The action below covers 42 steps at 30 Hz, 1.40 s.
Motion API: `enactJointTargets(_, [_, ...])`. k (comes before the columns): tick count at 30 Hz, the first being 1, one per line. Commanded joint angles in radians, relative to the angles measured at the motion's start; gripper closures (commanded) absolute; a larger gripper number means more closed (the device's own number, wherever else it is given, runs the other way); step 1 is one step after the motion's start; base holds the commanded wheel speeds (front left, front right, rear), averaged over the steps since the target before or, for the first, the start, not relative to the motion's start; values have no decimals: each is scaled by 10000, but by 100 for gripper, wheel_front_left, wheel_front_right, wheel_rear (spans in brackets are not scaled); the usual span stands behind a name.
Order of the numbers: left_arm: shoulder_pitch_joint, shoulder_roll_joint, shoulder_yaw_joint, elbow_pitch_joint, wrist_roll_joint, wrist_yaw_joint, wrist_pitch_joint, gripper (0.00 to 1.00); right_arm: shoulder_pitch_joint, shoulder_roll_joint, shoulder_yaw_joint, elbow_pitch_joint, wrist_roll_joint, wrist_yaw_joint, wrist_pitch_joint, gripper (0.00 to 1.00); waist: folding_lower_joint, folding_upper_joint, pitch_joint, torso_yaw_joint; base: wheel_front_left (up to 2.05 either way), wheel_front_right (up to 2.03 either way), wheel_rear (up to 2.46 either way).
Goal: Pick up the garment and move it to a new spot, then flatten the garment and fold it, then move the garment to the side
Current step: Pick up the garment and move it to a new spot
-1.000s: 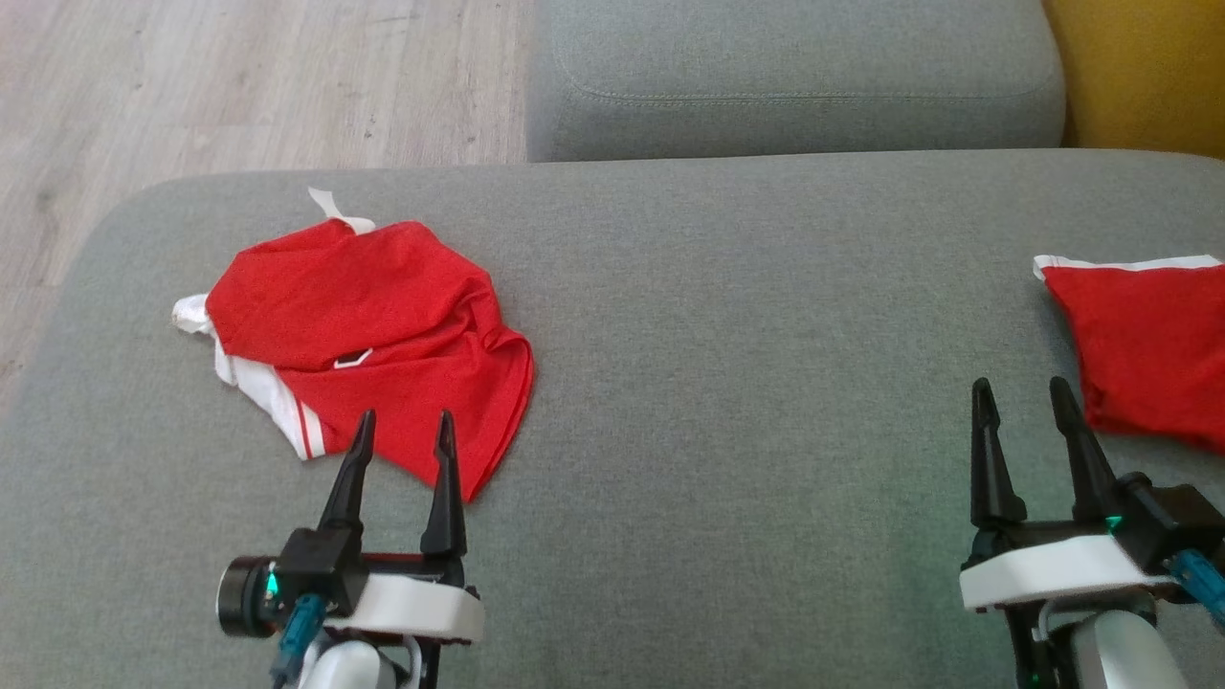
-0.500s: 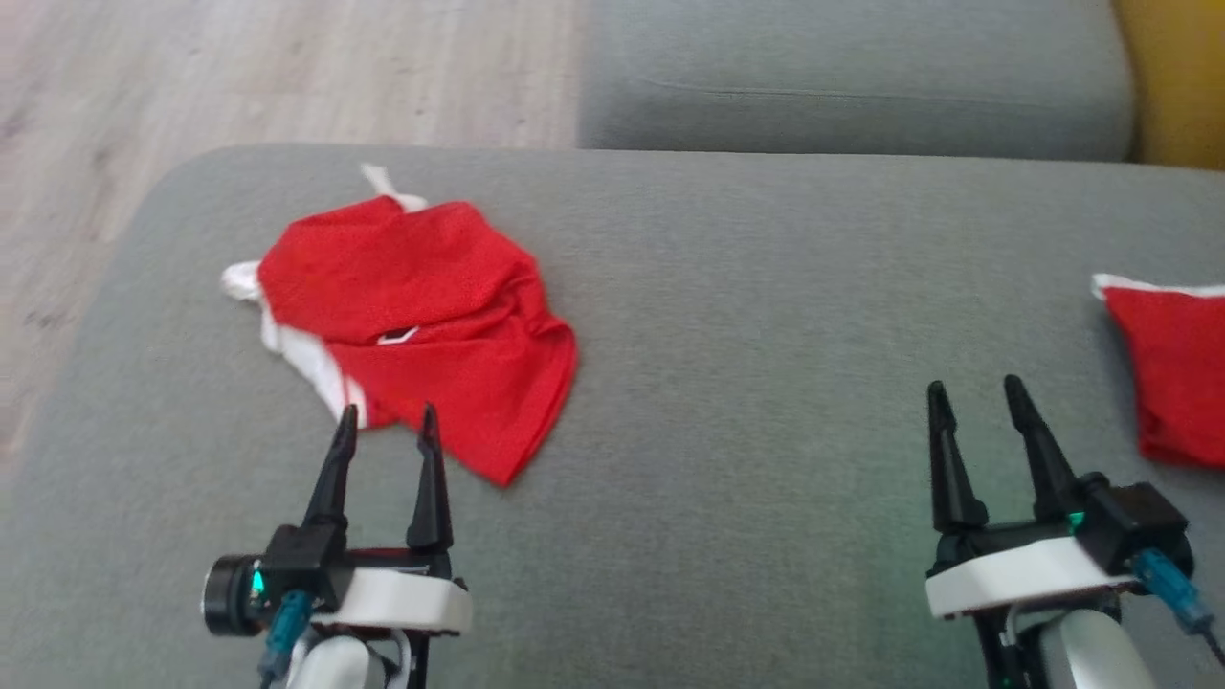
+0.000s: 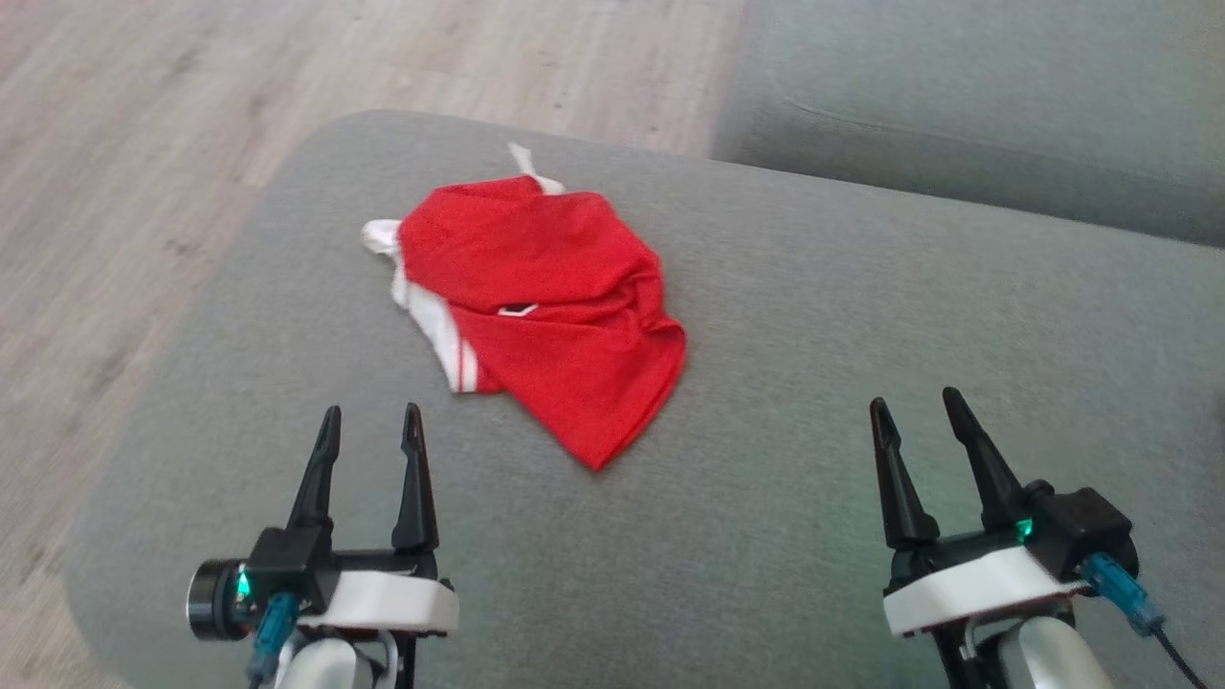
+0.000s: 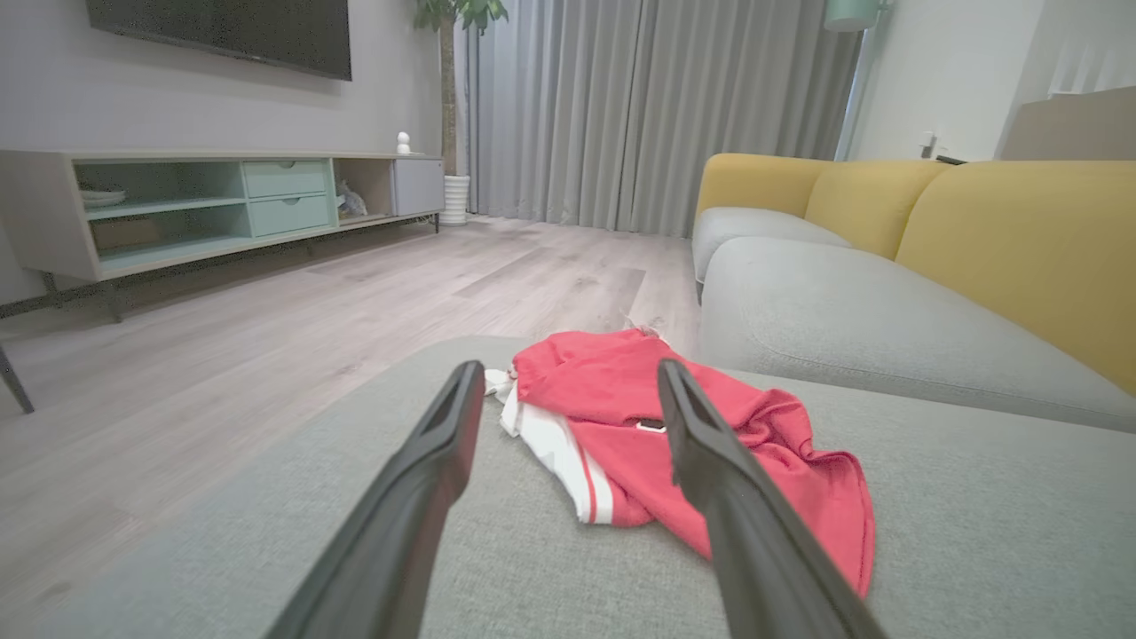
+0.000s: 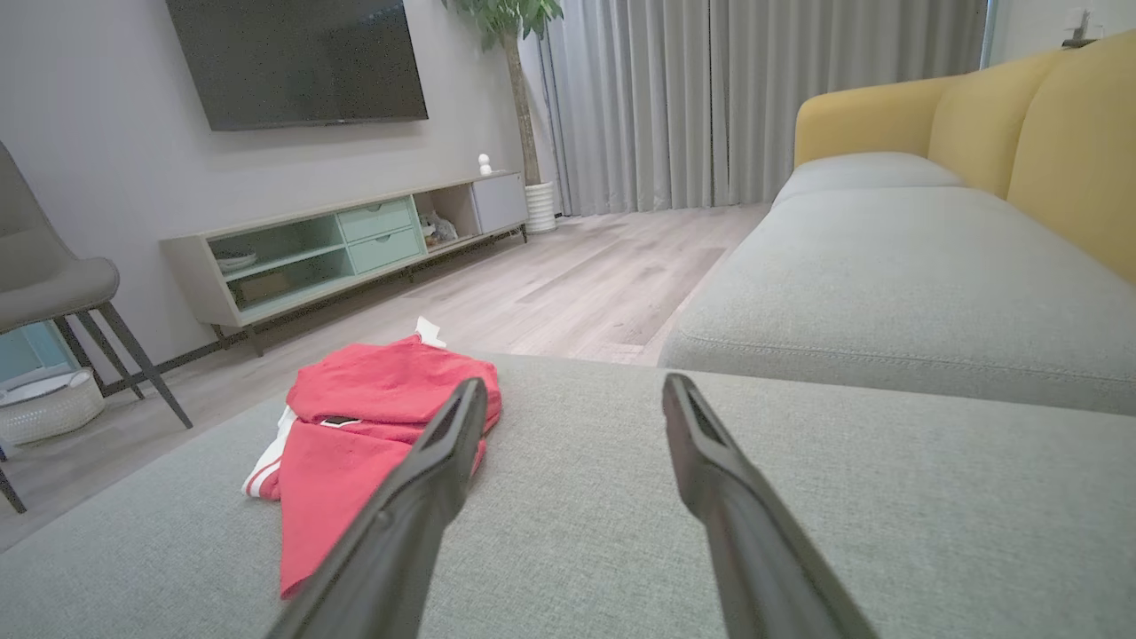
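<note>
Lying crumpled just above the frame's middle, the red shirt (image 3: pixel 545 297) with white trim rests on the grey cushion (image 3: pixel 861 316). At lower left the left gripper (image 3: pixel 370 421) hovers near it, fingers spread, holding nothing; at lower right the right gripper (image 3: pixel 914 407) is likewise spread, well apart from it.

The crumpled red garment (image 3: pixel 545 306) folds over itself, so its lower layers are hidden. One finger (image 5: pixel 430 479) of the right gripper (image 5: pixel 575 383) covers its right edge. Far left, a chair (image 5: pixel 53 284) is cut by the frame; items on the console (image 5: pixel 355 235) shelves are too small to tell.
</note>
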Motion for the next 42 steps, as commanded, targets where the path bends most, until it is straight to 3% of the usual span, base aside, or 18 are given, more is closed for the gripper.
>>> enactJointTargets(1, [-232, 39, 349, -292, 69, -10, -53, 0, -199, -38, 266, -269, 61, -7, -108, 0, 0, 0, -92, 289, 0, 0, 0])
enactJointTargets(8, [-137, 39, 391, -243, 116, -70, -53, 0, -137, -38, 356, -190, 237, -7, -108, 0, 0, 0, -166, 754, 0, 0, 0])
enactJointTargets(16, [-249, 39, 411, -296, 214, -158, -53, 0, -225, -37, 356, -204, 268, -7, -108, 0, 0, 0, 66, 632, 0, 0, 0])
enactJointTargets(23, [-1401, 202, -964, 898, 782, -1615, 240, 0, -504, -37, -112, -373, -47, -7, -108, 0, 0, 0, 870, 154, 0, 0, 0])
enactJointTargets(28, [-2490, 395, -2400, 1992, 871, -2080, 1299, 0, -783, -37, -262, -459, -196, -7, -109, 0, 0, 0, 1429, -204, 0, 0, 0])
enactJointTargets(34, [-3461, 730, -4048, 2860, 33, -2127, 2024, 0, -1043, -37, -272, -482, -231, -7, -109, 0, 0, 0, 1849, -696, 0, 0, 0])
enactJointTargets(39, [-3915, 919, -4102, 3513, -251, -2033, 2395, 0, -1135, -37, -313, -500, -223, -7, -109, 0, 0, 0, 2009, -963, 0, 0, 0])
enactJointTargets(42, [-4118, 921, -3954, 3915, -219, -1625, 2466, 0, -1175, -37, -316, -510, -199, -7, -109, 0, 0, 0, 2060, -1115, 0, 0, 0])
